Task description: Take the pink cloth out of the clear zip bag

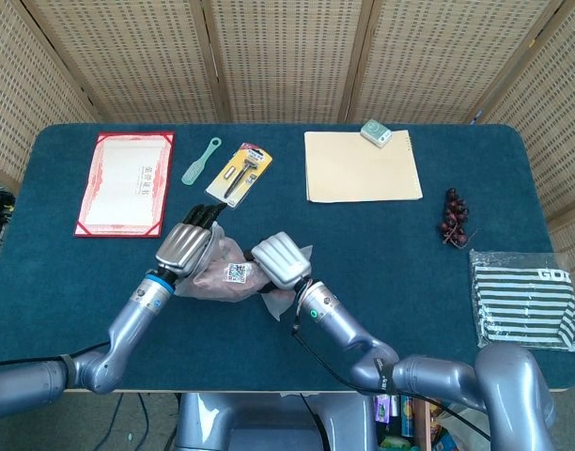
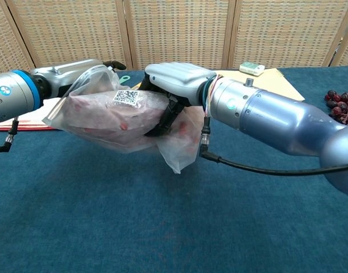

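The clear zip bag with the pink cloth inside hangs just above the blue table, near its front middle. My right hand grips the bag's right part, fingers curled around and under it. My left hand lies against the bag's left end, its dark fingertips stretched forward. In the chest view the bag's loose top edge rises in front of the left hand. Its thumb is hidden, so I cannot see whether it pinches the film. A white QR label sits on the bag's top.
A red-framed certificate, a green tool and a packaged razor lie at the back left. A tan folder with a small box is at the back. Dark grapes and a striped cloth lie right.
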`<action>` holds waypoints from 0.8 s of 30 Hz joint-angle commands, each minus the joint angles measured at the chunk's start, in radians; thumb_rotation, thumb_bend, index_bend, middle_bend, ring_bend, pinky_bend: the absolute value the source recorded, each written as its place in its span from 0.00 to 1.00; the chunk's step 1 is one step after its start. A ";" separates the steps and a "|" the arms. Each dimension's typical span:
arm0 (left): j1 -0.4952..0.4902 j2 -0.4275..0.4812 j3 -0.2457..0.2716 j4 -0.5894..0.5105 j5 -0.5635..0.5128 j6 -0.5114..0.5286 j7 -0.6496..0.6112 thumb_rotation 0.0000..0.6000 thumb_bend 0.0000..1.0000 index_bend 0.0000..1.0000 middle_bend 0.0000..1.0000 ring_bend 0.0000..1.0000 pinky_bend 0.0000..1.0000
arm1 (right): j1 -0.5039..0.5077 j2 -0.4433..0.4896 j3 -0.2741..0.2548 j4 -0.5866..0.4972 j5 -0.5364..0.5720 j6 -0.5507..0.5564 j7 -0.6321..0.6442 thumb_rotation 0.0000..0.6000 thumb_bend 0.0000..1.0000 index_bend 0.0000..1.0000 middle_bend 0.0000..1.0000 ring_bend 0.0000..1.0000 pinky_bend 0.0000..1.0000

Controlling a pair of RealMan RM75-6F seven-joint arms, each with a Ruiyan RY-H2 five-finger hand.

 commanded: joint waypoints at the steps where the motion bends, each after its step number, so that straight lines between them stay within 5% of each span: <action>1: -0.004 -0.006 0.002 0.011 0.002 0.004 0.001 1.00 0.47 0.68 0.00 0.00 0.00 | -0.001 0.001 -0.001 -0.004 0.003 0.001 -0.005 1.00 0.75 0.67 0.71 0.59 0.69; 7: -0.015 -0.025 0.011 0.054 0.041 0.001 -0.027 1.00 0.47 0.68 0.00 0.00 0.00 | -0.008 -0.001 -0.009 -0.006 0.013 0.006 -0.021 1.00 0.75 0.67 0.70 0.59 0.69; 10: -0.022 -0.037 0.014 0.080 0.059 -0.007 -0.053 1.00 0.47 0.68 0.00 0.00 0.00 | -0.013 0.000 -0.012 -0.013 0.021 0.006 -0.025 1.00 0.75 0.60 0.60 0.56 0.66; 13: -0.029 -0.052 0.017 0.109 0.074 -0.011 -0.065 1.00 0.47 0.68 0.00 0.00 0.00 | -0.019 0.003 -0.015 -0.018 0.039 0.009 -0.052 1.00 0.53 0.30 0.29 0.26 0.37; 15: -0.039 -0.073 0.017 0.142 0.082 -0.017 -0.072 1.00 0.47 0.68 0.00 0.00 0.00 | -0.026 0.017 -0.021 -0.029 0.091 -0.002 -0.120 1.00 0.29 0.08 0.06 0.04 0.12; 19: -0.067 -0.124 0.018 0.229 0.083 -0.058 -0.094 1.00 0.47 0.68 0.00 0.00 0.00 | -0.037 0.094 -0.023 -0.143 0.277 -0.004 -0.314 1.00 0.09 0.00 0.00 0.00 0.00; 24: -0.086 -0.152 0.019 0.293 0.082 -0.083 -0.098 1.00 0.47 0.68 0.00 0.00 0.00 | -0.081 0.211 -0.068 -0.262 0.309 0.070 -0.413 1.00 0.03 0.00 0.00 0.00 0.00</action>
